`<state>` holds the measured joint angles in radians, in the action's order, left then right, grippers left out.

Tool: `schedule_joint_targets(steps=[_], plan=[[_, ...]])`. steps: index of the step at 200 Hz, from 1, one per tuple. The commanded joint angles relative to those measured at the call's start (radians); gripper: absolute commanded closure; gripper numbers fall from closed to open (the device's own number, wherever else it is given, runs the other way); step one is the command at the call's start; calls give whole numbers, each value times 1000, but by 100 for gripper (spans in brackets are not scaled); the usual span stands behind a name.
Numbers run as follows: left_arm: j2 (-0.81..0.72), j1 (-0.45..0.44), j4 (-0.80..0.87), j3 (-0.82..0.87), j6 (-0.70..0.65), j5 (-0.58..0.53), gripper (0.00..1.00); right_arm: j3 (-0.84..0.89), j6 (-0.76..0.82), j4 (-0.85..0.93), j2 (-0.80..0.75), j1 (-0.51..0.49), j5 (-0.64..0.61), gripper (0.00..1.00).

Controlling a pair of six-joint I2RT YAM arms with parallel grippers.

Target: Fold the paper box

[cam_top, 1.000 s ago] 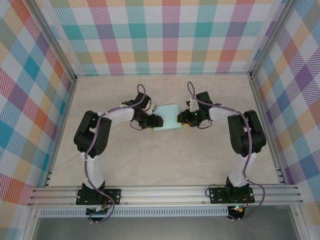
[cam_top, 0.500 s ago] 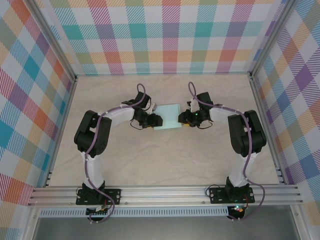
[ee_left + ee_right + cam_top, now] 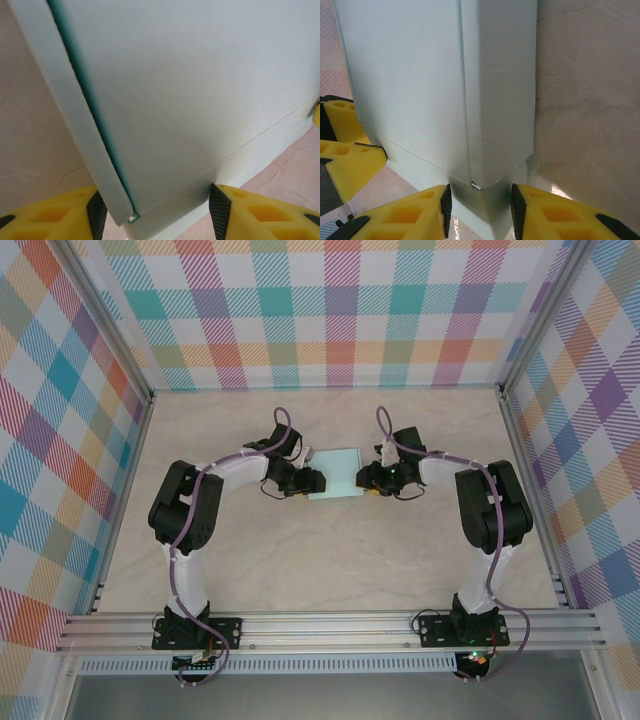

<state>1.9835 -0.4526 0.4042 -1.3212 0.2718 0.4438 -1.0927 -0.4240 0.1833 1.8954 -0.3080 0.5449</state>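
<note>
**Top external:** fixed camera above and behind the arm bases (image 3: pixel 197 630), angled down across the table (image 3: pixel 330 570) toward the far wall (image 3: pixel 330 320); distant, whole cell in frame.

**Left wrist:** looks out between the fingers of the left gripper (image 3: pixel 157 212), very close to the paper box (image 3: pixel 190 90).

**Right wrist:** likewise from the right gripper (image 3: pixel 481 210), facing the opposite end.

All three views share the box.

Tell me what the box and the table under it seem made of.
The box: thin card, pale mint, matte; thin cut edges and crisp folds show it. The table: probably stone-look laminate, beige with fine veins, smooth; real stone is possible.
</note>
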Motion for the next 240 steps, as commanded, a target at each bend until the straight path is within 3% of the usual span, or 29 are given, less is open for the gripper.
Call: schedule_joint_targets(steps=[1,99,165,187,212,240], plan=[[7,16,-10,-16,-7,6,41,17,-1,-23,-28,-8,0,61],[-85,45,27,-19,-38,-9,32,51,67,-16,-130,-5,-46,52],[-102,86,82,-61,-82,-36,30,59,191,32,-234,2,-194,47],[-86,93,80,-88,-129,-51,28,27,338,74,-259,10,-227,42],[-103,96,-10,-43,-200,-40,27,38,752,88,-276,12,-172,39],[-163,107,-169,88,-316,48,27,36,990,101,-267,37,-194,37]])
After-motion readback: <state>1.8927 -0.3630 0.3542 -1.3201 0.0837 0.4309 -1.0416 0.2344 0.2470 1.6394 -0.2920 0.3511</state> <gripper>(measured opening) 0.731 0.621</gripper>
